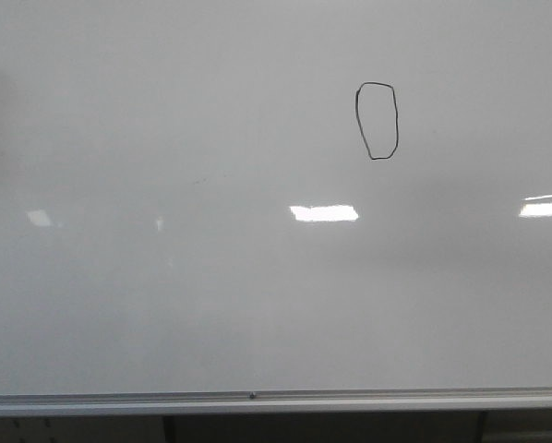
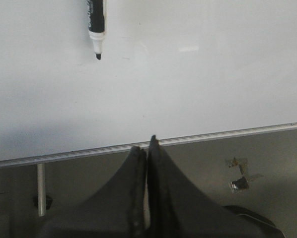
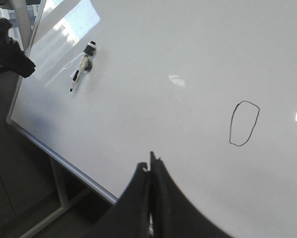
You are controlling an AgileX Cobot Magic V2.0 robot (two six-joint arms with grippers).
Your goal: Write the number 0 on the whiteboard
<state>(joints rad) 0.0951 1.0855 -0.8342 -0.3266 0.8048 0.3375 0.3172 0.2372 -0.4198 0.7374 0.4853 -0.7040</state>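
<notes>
Black number 0 on whiteboard, closed loop. Marker uncapped against board. Left hand, right hand closed, empty.

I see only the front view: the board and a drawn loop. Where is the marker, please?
Observer: The marker hangs on the whiteboard with its cap off, far from the number 0, toward the board's corner. No gripper holds it.
Operator: Are the grippers open?
Observer: No. The left gripper has its fingers pressed together, with nothing between them.
Operator: And the right one?
Observer: The right gripper is also shut and empty, off the board, near its frame edge.
</notes>
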